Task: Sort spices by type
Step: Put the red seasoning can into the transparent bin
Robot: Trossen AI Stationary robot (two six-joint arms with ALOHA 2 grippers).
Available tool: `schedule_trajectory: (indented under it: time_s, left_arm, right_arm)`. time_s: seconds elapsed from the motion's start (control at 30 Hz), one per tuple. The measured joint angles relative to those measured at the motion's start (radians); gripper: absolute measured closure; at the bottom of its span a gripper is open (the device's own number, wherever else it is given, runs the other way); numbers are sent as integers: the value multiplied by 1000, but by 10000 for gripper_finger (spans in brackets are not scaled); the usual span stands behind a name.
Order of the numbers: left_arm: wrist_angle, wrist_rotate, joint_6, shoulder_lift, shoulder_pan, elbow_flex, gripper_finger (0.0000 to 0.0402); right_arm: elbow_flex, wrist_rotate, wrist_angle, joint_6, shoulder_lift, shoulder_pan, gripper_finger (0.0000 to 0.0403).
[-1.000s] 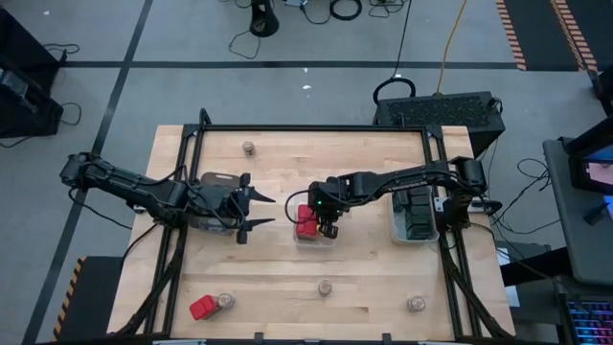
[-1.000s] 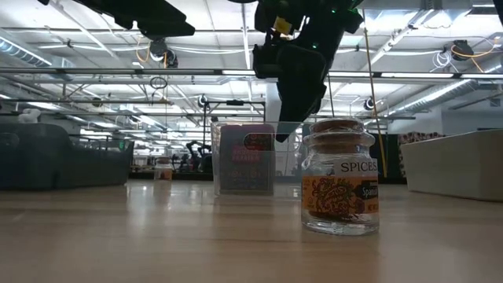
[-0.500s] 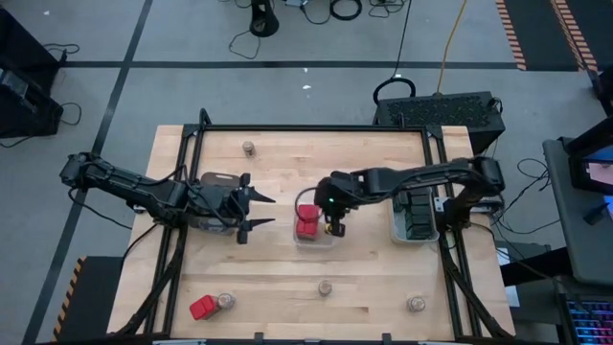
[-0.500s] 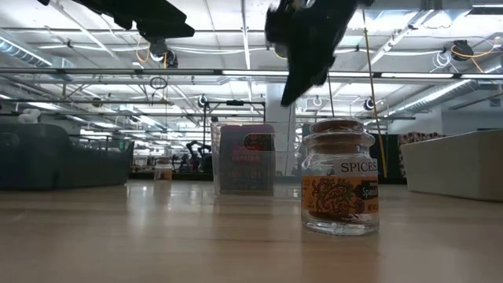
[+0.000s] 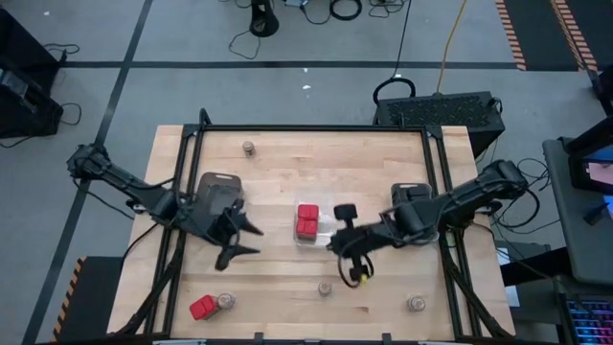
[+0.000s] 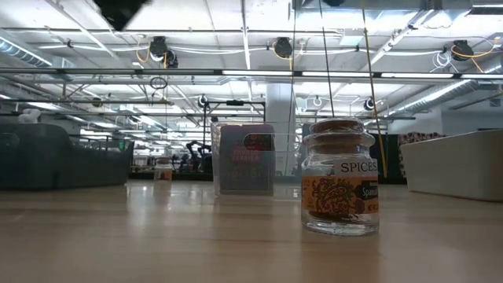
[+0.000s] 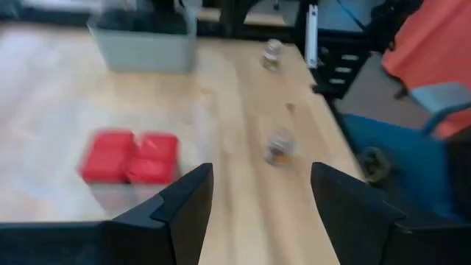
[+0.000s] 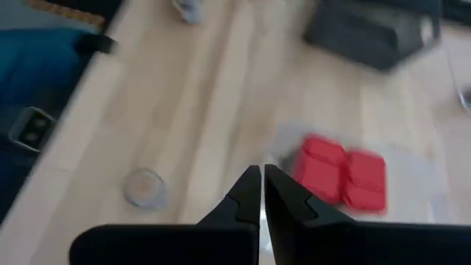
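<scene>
My right gripper [image 5: 351, 260] hangs over bare wood near the table's front, fingers [image 8: 254, 193] pressed together on nothing. Just beside it, in the clear tray [image 5: 324, 230] mid-table, sit two red boxes [image 5: 307, 220] side by side. A small jar [image 5: 325, 287] stands near my fingertips toward the front edge, another jar [image 5: 416, 304] off at the front right. My left gripper [image 5: 241, 239] hovers left of the tray, fingers spread wide. A loose red box [image 5: 201, 308] and jar [image 5: 225, 301] touch at front left.

Two dark jointed arms, black cables along the links; left pincer [image 5: 239, 233] with tapered black fingers [image 7: 184, 202]; right pincer [image 5: 359, 276] black-tipped.
</scene>
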Motion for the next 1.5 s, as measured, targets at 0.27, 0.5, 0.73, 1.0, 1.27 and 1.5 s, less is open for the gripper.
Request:
schedule_trajectory:
  time_s: [0.27, 0.5, 0.73, 1.0, 1.27, 1.5]
  left_arm:
    - [-288, -105, -477, 15, -261, 205, 166]
    - [-559, -230, -708, 169, -424, 449, 166]
    - [-794, -46, -1082, 405, -469, 531, 166]
    - [-853, 178, -1325, 486, -499, 531, 166]
    - [-857, 261, -1397, 486, -511, 533, 166]
    - [-906, 253, -1396, 497, -510, 533, 166]
  right_arm:
    - [-30, 50, 78, -76, 2, 59, 403]
    - [-31, 48, 115, -69, 2, 38, 403]
    - [-31, 47, 238, -149, 31, 15, 398]
    - [-31, 45, 321, -177, 122, 3, 344]
    - [-31, 46, 341, -191, 146, -8, 267]
    - [-31, 46, 336, -189, 146, -8, 228]
